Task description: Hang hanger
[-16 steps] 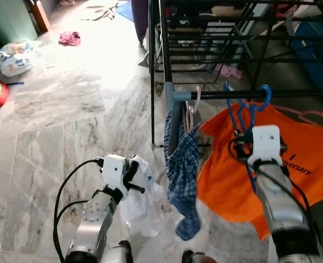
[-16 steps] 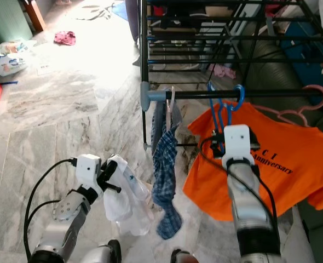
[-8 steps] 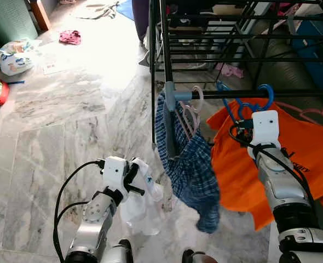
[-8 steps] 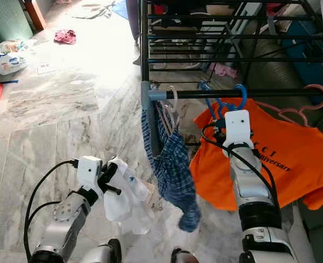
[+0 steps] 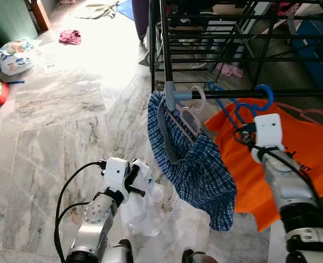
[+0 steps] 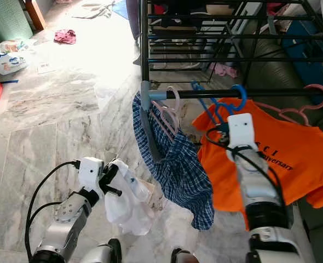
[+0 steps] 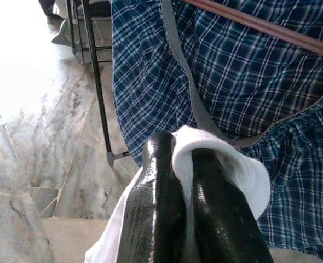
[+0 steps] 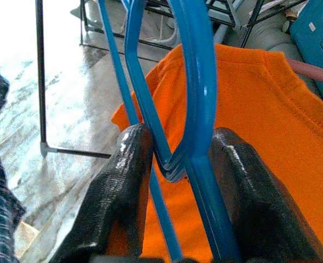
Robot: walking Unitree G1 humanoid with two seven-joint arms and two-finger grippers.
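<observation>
Blue hanger (image 5: 243,109) in front of the orange tee (image 6: 293,159) has its hook over the rack rail (image 5: 293,93) now, on the right side. Right hand (image 8: 175,164) is still pinched around the hanger's blue wires just below the hook. Since a sec ago the plaid cloth (image 5: 197,167) swung out and billowed toward the right, tee got shoved along. Left hand (image 7: 180,181) low near left, clamped on a white cloth (image 5: 142,205). Prob just needs to let go.

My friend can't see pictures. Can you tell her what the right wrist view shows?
Two black fingers of the right gripper close around blue hangers. An orange shirt hangs behind them, above a marble floor.
</observation>
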